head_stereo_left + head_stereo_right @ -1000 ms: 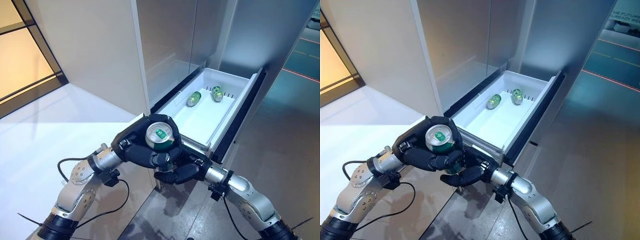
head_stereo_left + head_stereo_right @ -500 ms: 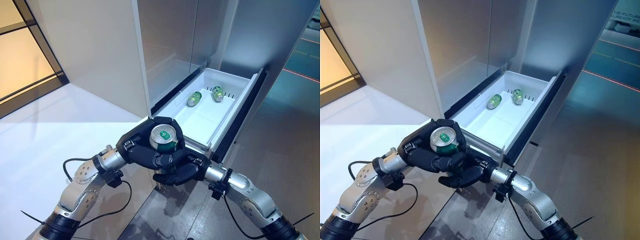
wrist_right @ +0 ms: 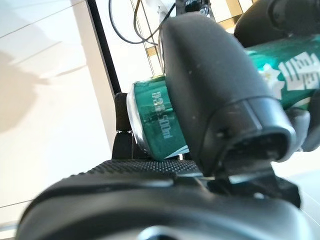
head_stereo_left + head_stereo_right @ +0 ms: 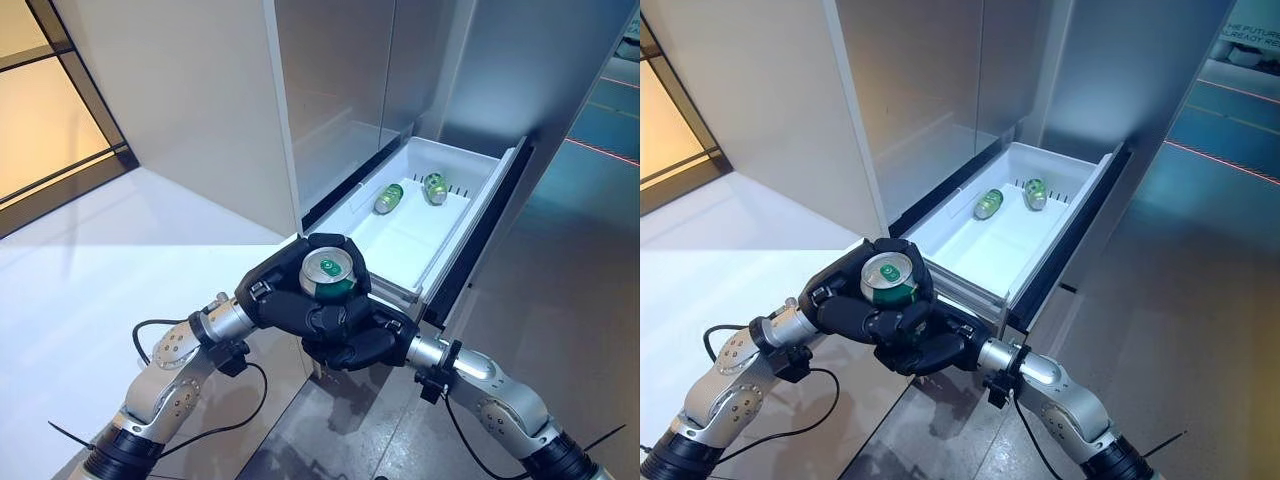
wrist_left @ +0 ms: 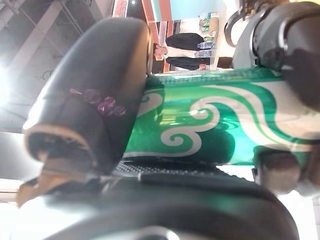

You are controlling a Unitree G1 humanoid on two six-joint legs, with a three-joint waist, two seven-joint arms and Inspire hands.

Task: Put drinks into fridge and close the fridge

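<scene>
Green can (image 5: 210, 130) with white swirls, silver top; white drawer (image 4: 478, 200); two green cans (image 4: 388, 198) far inside.

The 2 eye views look down from the head, facing forward toward the open drawer (image 4: 420, 225) at 1 o'clock. Both share the green can (image 4: 327, 275) held at centre, the drawer and the floor (image 4: 1160, 330). The left wrist view sits very close behind the left robot hand (image 5: 95, 105), against the can. The right wrist view looks along the right robot hand (image 3: 215, 95), equally close.
</scene>
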